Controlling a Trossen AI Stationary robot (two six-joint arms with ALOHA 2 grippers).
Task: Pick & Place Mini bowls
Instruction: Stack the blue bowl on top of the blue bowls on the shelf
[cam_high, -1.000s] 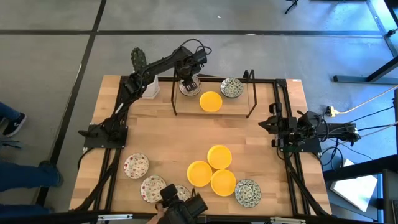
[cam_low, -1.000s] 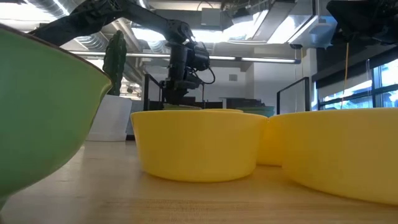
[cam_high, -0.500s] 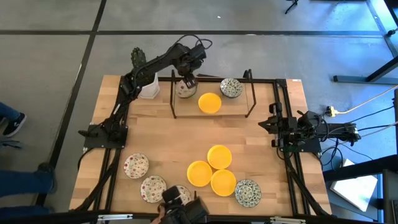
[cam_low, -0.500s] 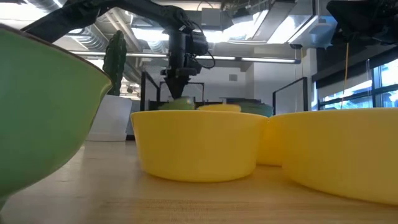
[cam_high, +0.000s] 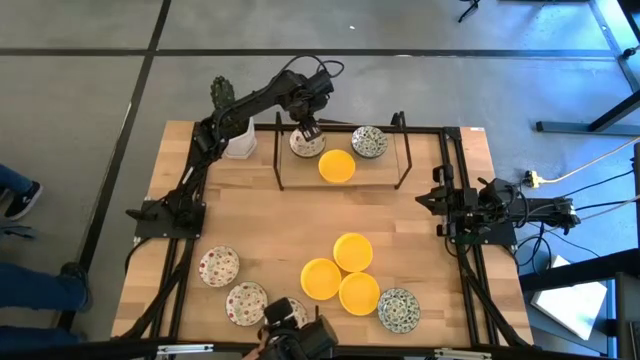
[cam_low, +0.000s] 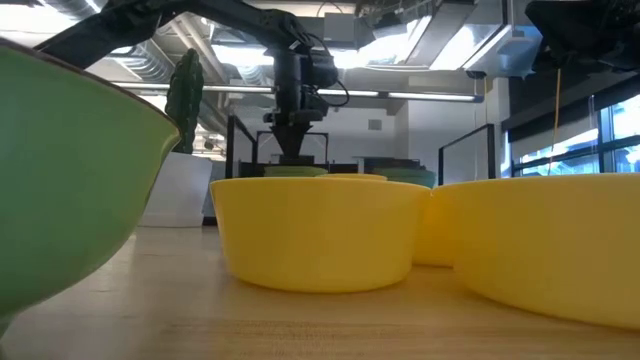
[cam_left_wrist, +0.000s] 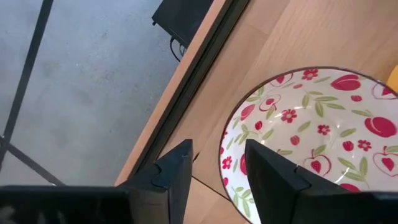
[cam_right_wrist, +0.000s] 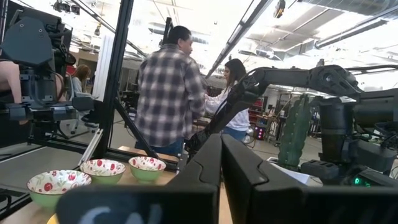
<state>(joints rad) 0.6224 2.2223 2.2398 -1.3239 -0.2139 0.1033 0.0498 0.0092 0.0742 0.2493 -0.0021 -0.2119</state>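
My left gripper (cam_high: 306, 133) (cam_low: 292, 150) reaches to the table's far edge and is open over a white bowl with a red-pink pattern (cam_high: 303, 147) (cam_left_wrist: 311, 130). The bowl sits flat on the wood inside a black frame. In the left wrist view the gripper (cam_left_wrist: 219, 177) straddles the bowl's rim (cam_left_wrist: 225, 163), with bare wood showing between the outer finger and the rim. A yellow bowl (cam_high: 337, 165) and a green-grey bowl (cam_high: 370, 141) sit beside it. Three yellow bowls (cam_high: 352, 251), a green-grey one (cam_high: 398, 309) and three red-pink ones (cam_high: 219, 266) lie near the near edge. My right gripper (cam_right_wrist: 221, 180) waits shut at the right edge (cam_high: 440, 205).
The black frame (cam_high: 340, 186) stands around the three far bowls, with upright posts at its corners. A white pot with a cactus (cam_high: 238, 143) stands left of it. A black camera (cam_high: 295, 338) sits at the near edge. People (cam_right_wrist: 168, 93) stand beyond the table. Bare wood lies mid-table.
My left gripper shifted the red-pink bowl a little toward the table's left, then back right. Half a second ago the bowl showed raised under the fingers in the low view. It now lies lower and level on the wood.
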